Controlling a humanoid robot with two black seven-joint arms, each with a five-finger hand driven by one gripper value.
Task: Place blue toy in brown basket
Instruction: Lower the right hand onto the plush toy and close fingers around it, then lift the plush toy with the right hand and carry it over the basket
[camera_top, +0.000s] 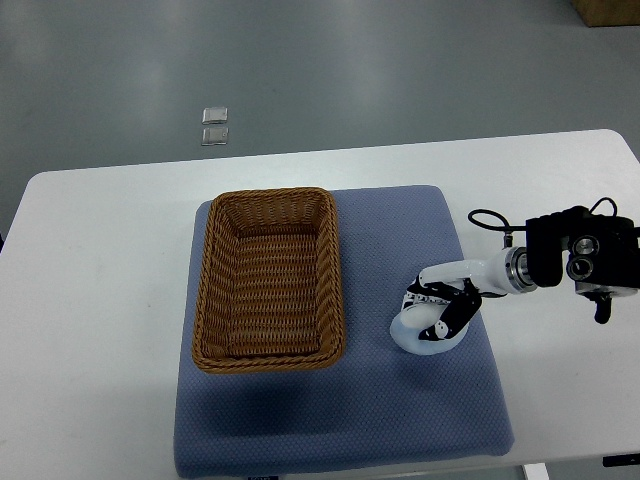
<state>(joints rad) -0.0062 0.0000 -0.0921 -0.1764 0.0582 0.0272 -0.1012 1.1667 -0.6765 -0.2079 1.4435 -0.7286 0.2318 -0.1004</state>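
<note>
The basket (268, 280) is golden-brown wicker with a ribbed weave. It sits on a slate-blue mat (420, 400) with a fine dotted texture, on a white table (100, 260). The right hand (440, 310) is white with black fingers and covers a pale object (412, 338), perhaps light blue. The floor (300, 70) is grey.

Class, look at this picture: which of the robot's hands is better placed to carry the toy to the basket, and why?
The right hand. Its arm enters from the right edge and its fingers are already on the pale toy, right of the brown basket on the blue mat. No left hand is visible.
</note>
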